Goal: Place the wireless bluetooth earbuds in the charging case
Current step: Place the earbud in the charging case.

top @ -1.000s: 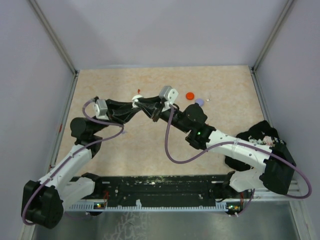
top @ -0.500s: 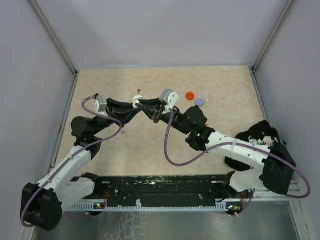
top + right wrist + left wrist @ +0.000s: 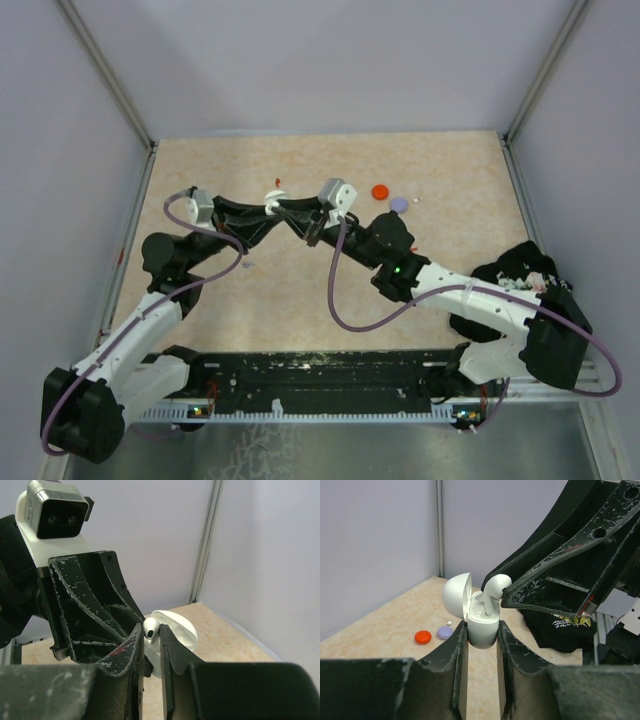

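My left gripper (image 3: 481, 626) is shut on the white charging case (image 3: 482, 628) and holds it upright above the table, with its lid (image 3: 456, 596) open to the left. My right gripper (image 3: 152, 632) is shut on a white earbud (image 3: 151, 627). In the left wrist view the earbud (image 3: 495, 587) has its stem down inside the case's opening. In the top view both grippers meet at the case (image 3: 275, 197) at the middle back of the table. A tiny white bit (image 3: 449, 622) and a tiny red bit (image 3: 277, 181) lie on the table.
A round red disc (image 3: 380, 192) and a lavender disc (image 3: 399, 203) lie to the right of the grippers. They also show in the left wrist view, the red disc (image 3: 423, 637) beside the lavender disc (image 3: 444, 632). A black cloth (image 3: 520, 270) lies at the right edge.
My right gripper has stayed in place at the case with the earbud. The left gripper and case have hardly moved.
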Available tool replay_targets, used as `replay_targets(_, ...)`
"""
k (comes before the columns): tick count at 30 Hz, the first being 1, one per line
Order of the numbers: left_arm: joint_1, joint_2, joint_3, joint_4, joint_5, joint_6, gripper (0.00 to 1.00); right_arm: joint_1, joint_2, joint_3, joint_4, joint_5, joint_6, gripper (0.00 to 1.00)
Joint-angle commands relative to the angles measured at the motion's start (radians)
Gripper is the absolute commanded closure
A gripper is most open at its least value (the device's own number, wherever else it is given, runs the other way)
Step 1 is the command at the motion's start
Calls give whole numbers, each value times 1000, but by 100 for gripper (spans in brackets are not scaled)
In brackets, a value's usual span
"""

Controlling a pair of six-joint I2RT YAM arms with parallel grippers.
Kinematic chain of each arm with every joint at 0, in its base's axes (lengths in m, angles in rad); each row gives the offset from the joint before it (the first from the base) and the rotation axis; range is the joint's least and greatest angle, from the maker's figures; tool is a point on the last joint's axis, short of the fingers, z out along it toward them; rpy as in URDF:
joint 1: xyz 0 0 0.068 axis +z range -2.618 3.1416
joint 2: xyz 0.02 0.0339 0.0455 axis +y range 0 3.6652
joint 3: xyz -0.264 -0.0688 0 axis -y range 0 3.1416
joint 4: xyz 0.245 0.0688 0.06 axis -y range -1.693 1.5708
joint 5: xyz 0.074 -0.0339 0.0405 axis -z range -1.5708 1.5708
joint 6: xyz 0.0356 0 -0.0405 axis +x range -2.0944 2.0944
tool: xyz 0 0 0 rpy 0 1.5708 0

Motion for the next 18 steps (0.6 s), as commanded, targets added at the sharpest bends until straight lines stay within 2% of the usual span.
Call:
replay_targets(1,-3,-28,27,66,-25,52,99,15,-16,7,-54,13,24,90)
replay_targets(10,-10,-21,20,86,-48,60,99,17,-2,36,-116,93,73,87)
replay_targets(18,-31,-35,-7,37,-160,153,99,17,11,45,-159,204,136,85)
